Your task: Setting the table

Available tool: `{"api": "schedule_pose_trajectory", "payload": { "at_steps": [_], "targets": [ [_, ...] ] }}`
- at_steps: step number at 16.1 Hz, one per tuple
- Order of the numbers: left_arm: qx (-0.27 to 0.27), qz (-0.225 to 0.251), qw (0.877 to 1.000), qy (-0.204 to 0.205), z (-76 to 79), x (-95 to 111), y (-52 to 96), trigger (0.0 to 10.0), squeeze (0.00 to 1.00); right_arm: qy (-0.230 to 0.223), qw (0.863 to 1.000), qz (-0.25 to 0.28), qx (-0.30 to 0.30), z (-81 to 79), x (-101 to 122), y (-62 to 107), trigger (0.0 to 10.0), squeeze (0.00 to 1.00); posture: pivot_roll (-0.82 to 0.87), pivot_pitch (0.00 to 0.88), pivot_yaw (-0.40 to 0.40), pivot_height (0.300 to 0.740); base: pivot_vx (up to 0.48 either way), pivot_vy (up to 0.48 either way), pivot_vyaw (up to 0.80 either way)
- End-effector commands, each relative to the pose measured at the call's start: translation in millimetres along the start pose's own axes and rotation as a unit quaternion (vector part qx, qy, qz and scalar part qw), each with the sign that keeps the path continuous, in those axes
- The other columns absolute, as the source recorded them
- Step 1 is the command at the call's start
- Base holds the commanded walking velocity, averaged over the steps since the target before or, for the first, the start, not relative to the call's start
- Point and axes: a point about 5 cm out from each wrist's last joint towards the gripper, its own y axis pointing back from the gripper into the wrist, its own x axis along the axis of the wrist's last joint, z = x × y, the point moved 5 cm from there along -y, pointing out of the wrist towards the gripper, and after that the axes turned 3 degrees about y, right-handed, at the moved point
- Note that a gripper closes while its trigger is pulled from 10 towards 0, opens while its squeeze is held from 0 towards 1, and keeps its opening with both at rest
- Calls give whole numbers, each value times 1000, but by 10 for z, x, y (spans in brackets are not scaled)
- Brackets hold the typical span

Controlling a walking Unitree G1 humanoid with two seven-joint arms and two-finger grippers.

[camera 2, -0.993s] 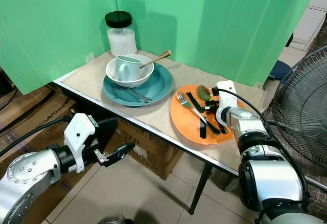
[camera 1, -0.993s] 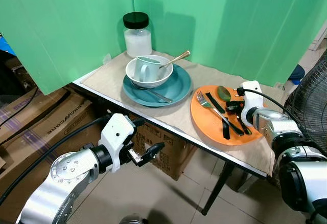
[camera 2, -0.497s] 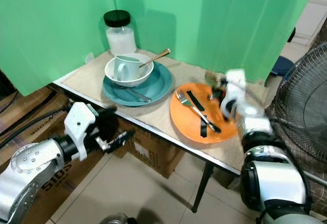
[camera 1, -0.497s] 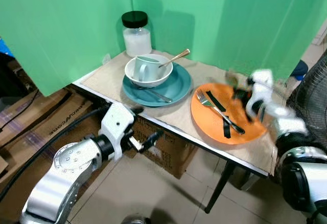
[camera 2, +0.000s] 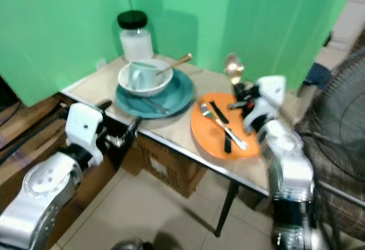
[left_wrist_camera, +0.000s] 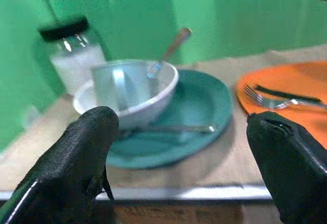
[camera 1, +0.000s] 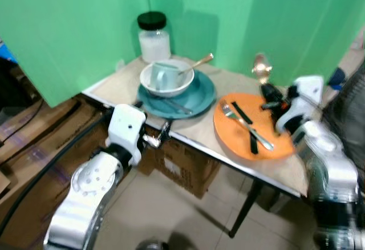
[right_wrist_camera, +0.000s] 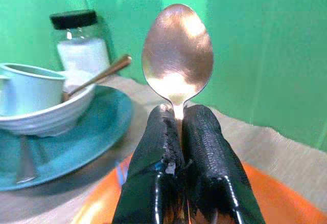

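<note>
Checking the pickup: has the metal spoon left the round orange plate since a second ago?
Yes. The metal spoon now stands above the round orange plate's far rim.

Spoon [camera 1: 261, 67] above orange plate [camera 1: 285, 147]

You see the jar [camera 1: 154, 30] behind the bowl [camera 1: 166, 79]. The cup [camera 1: 162, 75] sits in it. The fork [camera 1: 245, 123] lies on the plate [camera 1: 228, 136], right of the bowl.
</note>
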Motion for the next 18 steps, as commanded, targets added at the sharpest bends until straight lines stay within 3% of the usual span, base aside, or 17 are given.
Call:
{"api": "schedule_pose_trajectory", "payload": {
  "at_steps": [1, 2, 6, 9, 10, 15, 18],
  "targets": [
    [16, 8, 1000, -9, -21, 24, -12, 10000, 0, 12, 999, 32, -7, -93, 192, 87, 10000, 0, 99, 0, 51, 740, 0, 0, -800],
    [21, 2, 1000, -11, -4, -5, -38, 10000, 0, -5, 999, 32, -2, -259, 216, 208, 10000, 0, 89, 0, 51, 740, 0, 0, -800],
    [53, 3, 998, 16, -29, -39, -66, 10000, 0, -26, 998, 22, -52, -316, 163, 396, 10000, 0, 62, 0, 70, 740, 0, 0, -800],
    [62, 6, 998, 16, -58, -40, -62, 10000, 0, 2, 996, -2, -85, -266, 134, 438, 10000, 0, 55, 0, 66, 740, 0, 0, -800],
    [68, -2, 997, 21, -56, -69, -59, 10000, 0, 42, 993, -17, -109, -179, 63, 473, 10000, 0, 56, 0, 59, 740, 0, 0, -800],
    [98, -11, 995, 13, -180, -130, -12, 10000, 0, 24, 991, -35, -127, -178, -26, 433, 10000, 0, 64, 0, 38, 740, 0, 0, -800],
    [120, 6, 992, 43, -279, -56, 13, 10000, 0, 25, 993, -26, -108, -263, 38, 333, 10000, 0, 73, 0, 28, 740, 0, 0, -800]
  ]
}}
